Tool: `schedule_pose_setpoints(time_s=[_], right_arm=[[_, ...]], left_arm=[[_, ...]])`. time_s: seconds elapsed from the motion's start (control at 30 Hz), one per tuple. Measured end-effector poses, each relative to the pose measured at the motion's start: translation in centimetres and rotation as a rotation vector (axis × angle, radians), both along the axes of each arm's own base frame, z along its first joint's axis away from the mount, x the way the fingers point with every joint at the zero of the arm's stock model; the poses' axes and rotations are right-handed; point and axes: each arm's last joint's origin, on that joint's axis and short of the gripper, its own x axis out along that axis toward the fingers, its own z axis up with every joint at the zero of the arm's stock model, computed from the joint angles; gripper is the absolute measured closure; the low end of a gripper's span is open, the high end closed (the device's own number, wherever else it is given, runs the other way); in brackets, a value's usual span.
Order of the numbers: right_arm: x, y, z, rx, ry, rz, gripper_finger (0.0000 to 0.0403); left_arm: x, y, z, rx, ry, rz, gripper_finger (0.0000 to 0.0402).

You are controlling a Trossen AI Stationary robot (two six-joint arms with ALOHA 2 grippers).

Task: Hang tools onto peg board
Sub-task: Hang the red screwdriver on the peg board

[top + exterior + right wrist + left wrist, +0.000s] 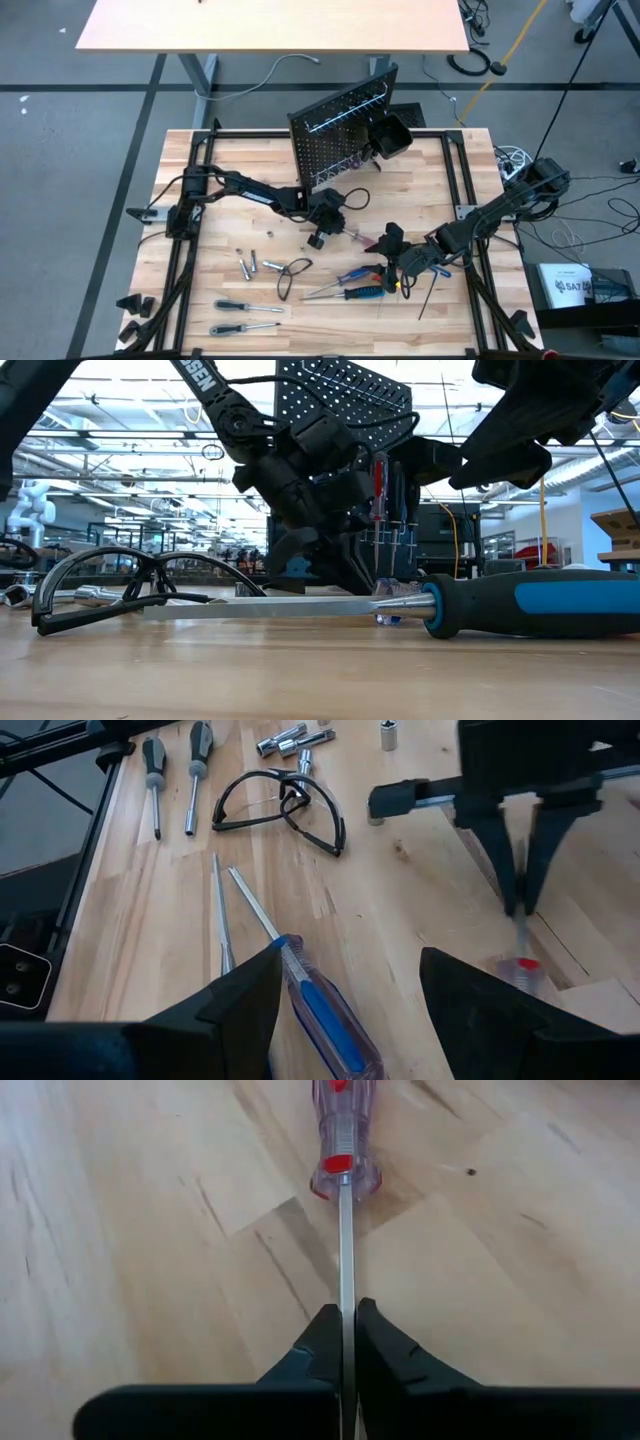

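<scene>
- Pinching the thin metal shaft of a clear-handled screwdriver (344, 1165) with red markings, the left gripper (344, 1342) has its two dark fingers closed tight on the shaft, the tool lying flat on the wooden table (200, 230)
- Seen from above, the left gripper (322, 236) sits near the middle of the table, just in front of the peg board (335, 135) (the board stands upright toward the far side, tilted a little, with a small black bin (389, 137) on its right end)
- Several screwdrivers already hang on the board's near face, red and blue handles (380, 485) showing in the low view
- The right gripper (350, 982) hovers with its fingers spread apart and nothing between them, above a blue-handled screwdriver (318, 1010) and a second long shaft (221, 915) beside it
- From above, the right gripper (391, 262) is to the right of the left one and nearer the front edge
- Still loose on the table: a pair of black-framed glasses, small silver bits (292, 738), and two black-handled screwdrivers (175, 765) at the near left
- A large black and blue handled screwdriver (530, 605) lies closest to the low camera
</scene>
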Motion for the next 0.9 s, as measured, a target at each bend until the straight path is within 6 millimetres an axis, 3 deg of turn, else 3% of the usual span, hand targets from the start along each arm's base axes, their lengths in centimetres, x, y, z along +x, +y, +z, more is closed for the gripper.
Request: schedule_pose_setpoints(time_s=[0.13,0.37,0.6,0.73,0.9], right_arm=[[-0.2,-0.3,0.6,0.000,-0.019,0.000,0.0174],[-1.3,-0.7,3.3,0.034,-0.124,0.010,0.0174],[-3.1,0.8,4.7,0.043,-0.186,0.063,0.0174],[-3.8,1.3,5.1,-0.008,-0.219,0.052,0.0174],[-3.8,1.3,5.1,-0.108,-0.249,-0.016,0.0174]], left_arm=[[-0.5,-1.2,1.6,0.042,0.011,0.001,0.0389],[-2.2,-2.8,6.2,0.037,-0.004,0.021,0.0392],[-5.6,-3.5,11.6,0.011,-0.109,0.024,0.0394],[-8.5,-3.4,12.8,-0.054,-0.238,0.044,0.0394],[-12.1,-3.8,11.8,-0.273,-0.508,0.061,0.0394]])
